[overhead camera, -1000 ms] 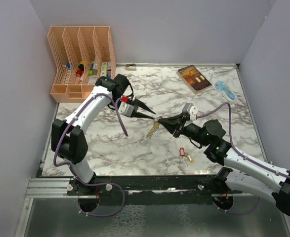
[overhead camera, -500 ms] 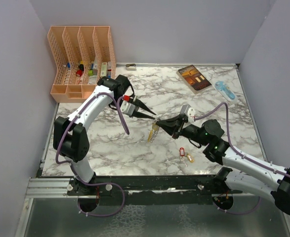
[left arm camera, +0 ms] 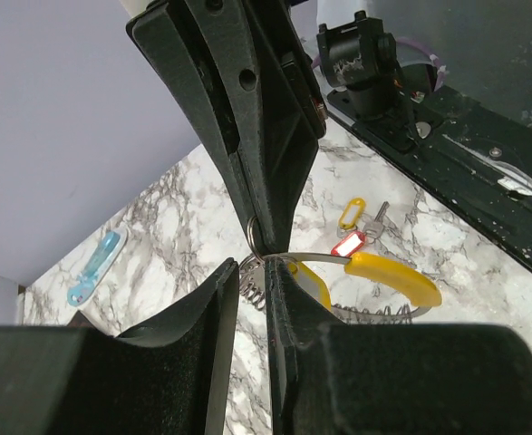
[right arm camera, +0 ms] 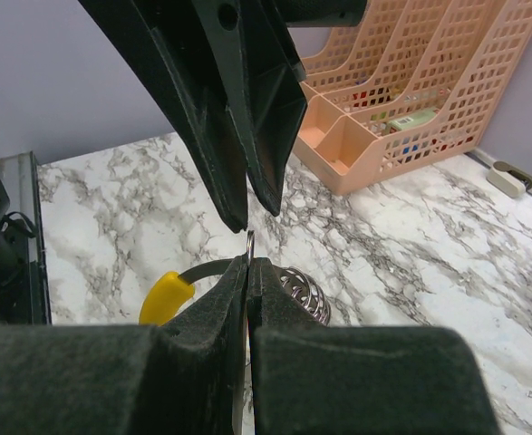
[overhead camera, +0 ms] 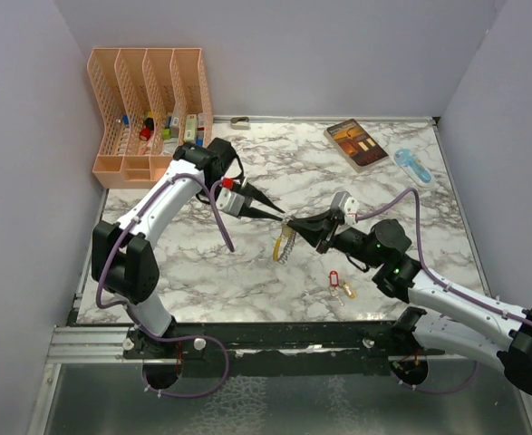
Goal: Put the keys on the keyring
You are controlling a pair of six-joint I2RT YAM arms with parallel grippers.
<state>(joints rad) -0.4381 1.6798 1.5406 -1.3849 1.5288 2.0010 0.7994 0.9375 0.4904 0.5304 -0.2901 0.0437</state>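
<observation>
- The white marble-patterned table [overhead camera: 202, 263] is carrying everything, with the peach plastic mesh file rack [overhead camera: 148, 100] standing upright at its far left corner, its 4 slots holding small coloured items.
- The black left gripper [overhead camera: 279, 217] is reaching out from the rack's front right towards the table's middle. Its 2 fingers are sitting a narrow gap apart with a thin ring of the keyring just beyond their tips. They are not pinching it.
- The black right gripper [overhead camera: 295, 223] is meeting the left one tip to tip from the side away from the rack. Its fingers are pressed together on that same thin silvery ring, as its wrist view shows.
- The brown rectangular book [overhead camera: 357, 144] is lying flat far to the right of the rack, near the back wall.
- The keyring of silvery metal coil with a curved yellow plastic segment [overhead camera: 283, 246] is hanging under the 2 meeting fingertips, right of and nearer than the rack. The top view is not showing whether its lower end is touching the table.
- The light blue plastic object [overhead camera: 412, 166] is lying farther from the rack than the book, just beside it.
- The tiny metal keys with red and yellow tags [overhead camera: 340, 285] are lying together on the table, farther from the rack than the keyring, towards the near edge and apart from both grippers.
</observation>
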